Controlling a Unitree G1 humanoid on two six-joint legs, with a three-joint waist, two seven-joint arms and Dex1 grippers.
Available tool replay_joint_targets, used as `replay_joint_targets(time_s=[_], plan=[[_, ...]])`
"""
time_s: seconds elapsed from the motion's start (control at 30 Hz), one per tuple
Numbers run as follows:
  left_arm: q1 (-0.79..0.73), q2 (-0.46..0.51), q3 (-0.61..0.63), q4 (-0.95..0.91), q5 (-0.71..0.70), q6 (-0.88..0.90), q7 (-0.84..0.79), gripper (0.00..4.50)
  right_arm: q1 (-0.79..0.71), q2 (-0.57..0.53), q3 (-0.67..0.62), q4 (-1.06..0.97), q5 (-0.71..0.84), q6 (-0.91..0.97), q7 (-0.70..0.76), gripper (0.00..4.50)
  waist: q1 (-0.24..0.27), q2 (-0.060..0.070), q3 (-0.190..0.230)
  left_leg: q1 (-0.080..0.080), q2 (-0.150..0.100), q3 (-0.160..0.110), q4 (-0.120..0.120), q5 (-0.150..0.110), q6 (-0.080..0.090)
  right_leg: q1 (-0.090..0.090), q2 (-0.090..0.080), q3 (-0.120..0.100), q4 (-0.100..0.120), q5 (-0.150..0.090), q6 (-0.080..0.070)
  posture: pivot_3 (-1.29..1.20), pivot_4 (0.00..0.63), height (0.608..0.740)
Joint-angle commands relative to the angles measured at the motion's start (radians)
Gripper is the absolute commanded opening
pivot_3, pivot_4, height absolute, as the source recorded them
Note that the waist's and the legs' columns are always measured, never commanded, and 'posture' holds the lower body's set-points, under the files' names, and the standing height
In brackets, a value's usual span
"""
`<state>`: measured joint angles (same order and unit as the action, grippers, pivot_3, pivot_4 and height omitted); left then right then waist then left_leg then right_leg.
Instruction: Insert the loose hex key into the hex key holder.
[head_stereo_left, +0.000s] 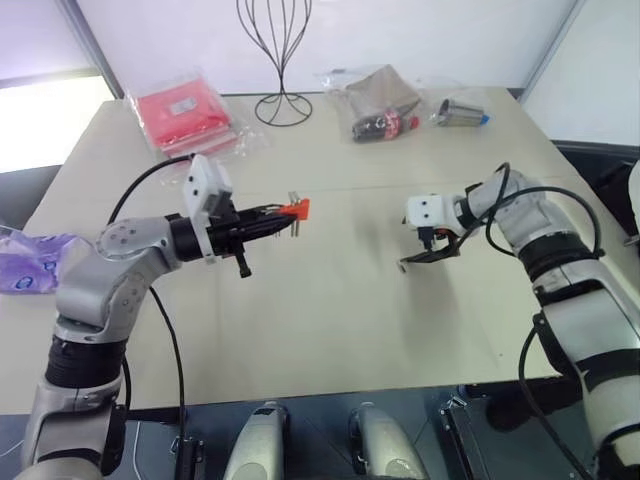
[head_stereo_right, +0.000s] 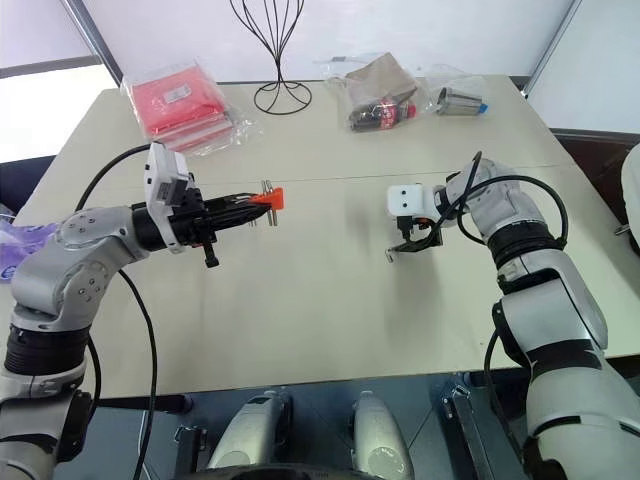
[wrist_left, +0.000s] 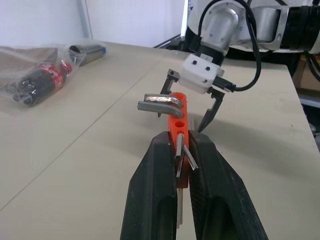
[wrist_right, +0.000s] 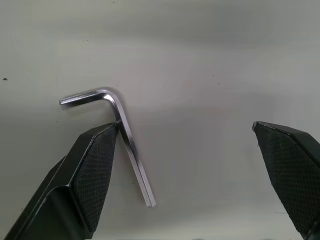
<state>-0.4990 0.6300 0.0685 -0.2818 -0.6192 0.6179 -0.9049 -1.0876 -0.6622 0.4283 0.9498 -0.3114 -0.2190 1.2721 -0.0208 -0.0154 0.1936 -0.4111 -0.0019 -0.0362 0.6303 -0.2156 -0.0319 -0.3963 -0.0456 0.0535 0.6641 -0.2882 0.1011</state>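
Table (head_stereo_left: 330, 330): pale and flat; we find it under both claws.

Hex key holder (head_stereo_left: 296, 209): small orange plastic block, rigid and light, clamped between the closed fingers of the left gripper (head_stereo_left: 285, 214), held level above the table.

Loose hex key (wrist_right: 122, 135): thin steel L, stiff, light, probably slippery. It lies flat between the spread fingers of the right gripper (wrist_right: 187, 165), touching one fingertip (wrist_right: 102, 145). We judge the long leg the best hold.
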Motion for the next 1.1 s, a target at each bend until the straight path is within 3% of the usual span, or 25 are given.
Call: replay_joint_targets(time_s=[0.03,0.13,0.2,0.27,0.47,0.63,0.73,0.87,0.97,1.1], plan=[[-0.004,0.017,0.034,-0.035,-0.01,-0.009,0.01,0.0,-0.011,0.012,0.001,0.023,-0.014,0.011,0.021,4.48,0.0,0.0,0.0,0.0,0.0,0.0,0.0,0.0,0.0,0.0,0.0,0.0,0.0,0.0,0.0,0.0,0.15,0.74],[-0.005,0.018,0.033,-0.033,-0.01,-0.011,0.013,0.0,-0.009,0.021,-0.002,0.023,-0.006,0.034,0.056,4.48,0.0,0.0,0.0,0.001,0.0,0.0,0.0,0.0,0.0,0.0,0.0,0.0,0.0,0.0,0.0,0.0,0.15,0.74],[-0.006,0.019,0.033,-0.031,-0.01,-0.014,0.015,0.0,-0.012,0.029,-0.007,0.024,-0.001,0.061,0.071,3.96,0.0,0.0,0.0,0.001,0.0,0.0,0.0,0.0,0.0,0.0,0.0,0.0,0.0,0.0,0.0,0.0,0.15,0.74],[-0.007,0.019,0.031,-0.03,-0.008,-0.017,0.017,0.0,-0.018,0.039,-0.009,0.032,-0.005,0.086,0.071,3.17,0.0,0.0,0.0,0.001,0.0,0.0,0.0,0.0,0.0,0.0,0.0,0.0,0.0,0.0,0.0,0.0,0.15,0.74],[-0.005,0.02,0.026,-0.03,0.001,-0.025,0.024,0.0,-0.019,0.063,0.006,0.067,-0.03,0.121,0.069,0.22,-0.02,-0.001,0.0,0.004,0.0,0.0,0.0,0.0,0.0,0.004,0.001,0.0,0.0,0.0,0.0,0.0,0.15,0.74],[-0.001,0.022,0.026,-0.031,-0.002,-0.027,0.027,0.0,-0.008,0.076,-0.003,0.05,-0.025,0.137,0.057,0.1,-0.023,-0.001,-0.001,0.004,0.0,-0.001,0.0,0.0,0.0,0.005,0.001,0.0,0.0,0.0,0.0,0.0,0.15,0.74],[-0.008,0.02,0.021,-0.019,0.001,-0.032,0.024,0.0,0.013,0.065,-0.041,-0.012,-0.012,0.091,-0.046,0.1,-0.024,-0.001,-0.001,0.004,0.0,-0.001,0.0,0.0,0.0,0.004,0.001,0.0,0.0,0.0,0.0,0.0,0.15,0.74],[-0.03,0.007,0.004,0.015,0.015,-0.048,0.02,0.0,0.054,0.123,-0.24,-0.175,0.106,0.124,-0.362,0.1,-0.024,0.0,0.0,0.003,0.0,0.0,0.0,0.0,0.0,0.002,0.0,0.0,0.001,0.0,0.0,0.0,0.15,0.74],[-0.039,0.004,-0.008,0.038,0.037,-0.068,0.015,0.0,0.102,0.15,-0.325,-0.312,0.167,0.152,-0.454,0.1,-0.023,0.0,0.0,0.0,0.0,0.0,-0.002,0.0,0.0,-0.002,0.0,0.001,0.001,0.0,0.0,0.0,0.15,0.74],[-0.07,-0.016,-0.027,0.087,0.073,-0.099,0.019,0.0,0.227,0.263,-0.471,-0.674,0.305,0.314,-0.631,0.1,-0.016,0.0,0.0,-0.001,0.0,0.0,-0.003,0.0,0.0,-0.003,0.0,0.001,0.0,0.0,0.0,0.0,0.15,0.74]])
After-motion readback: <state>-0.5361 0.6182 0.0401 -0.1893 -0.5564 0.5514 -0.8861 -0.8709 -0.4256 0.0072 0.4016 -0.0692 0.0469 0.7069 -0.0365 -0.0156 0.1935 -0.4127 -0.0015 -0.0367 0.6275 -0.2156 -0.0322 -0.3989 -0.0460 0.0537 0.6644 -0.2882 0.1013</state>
